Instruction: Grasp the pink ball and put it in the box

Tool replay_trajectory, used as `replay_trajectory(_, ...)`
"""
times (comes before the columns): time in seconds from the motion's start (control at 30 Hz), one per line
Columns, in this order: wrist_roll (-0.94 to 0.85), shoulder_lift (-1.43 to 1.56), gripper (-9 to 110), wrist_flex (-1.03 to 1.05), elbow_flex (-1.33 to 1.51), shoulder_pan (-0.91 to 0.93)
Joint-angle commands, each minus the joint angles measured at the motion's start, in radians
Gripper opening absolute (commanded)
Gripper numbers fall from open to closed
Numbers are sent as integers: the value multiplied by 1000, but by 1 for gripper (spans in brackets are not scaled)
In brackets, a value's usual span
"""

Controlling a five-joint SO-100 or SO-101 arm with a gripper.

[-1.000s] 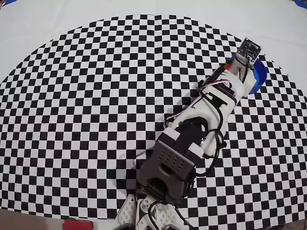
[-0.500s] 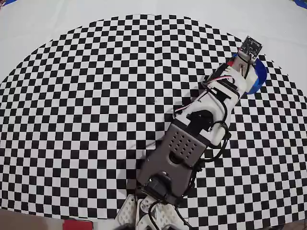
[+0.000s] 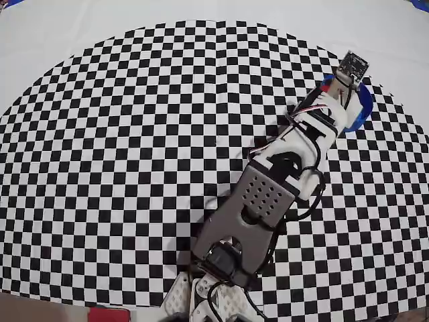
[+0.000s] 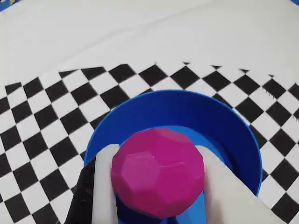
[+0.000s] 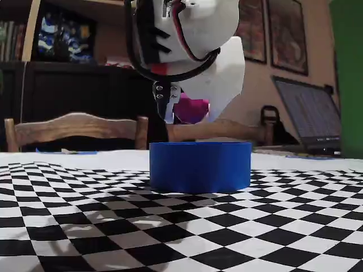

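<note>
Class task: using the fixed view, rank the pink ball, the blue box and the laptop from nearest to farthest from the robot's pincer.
1. Pink ball: held in the pincer.
2. Blue box: directly beneath, on the checkered cloth.
3. Laptop: far right, in the background.

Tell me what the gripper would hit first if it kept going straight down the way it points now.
Most likely the box. The gripper holds the pink ball between its fingers, and the fixed view shows the ball above the blue rim. The ball would probably meet the box floor first, though exact alignment is unclear.
</note>
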Motion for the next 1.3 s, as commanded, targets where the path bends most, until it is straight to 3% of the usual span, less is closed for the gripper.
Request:
replay_trajectory(0.0, 12, -2, 0, -5, -63, 15)
replay_trajectory(1.27, 12, -146, 0, 6, -229, 25)
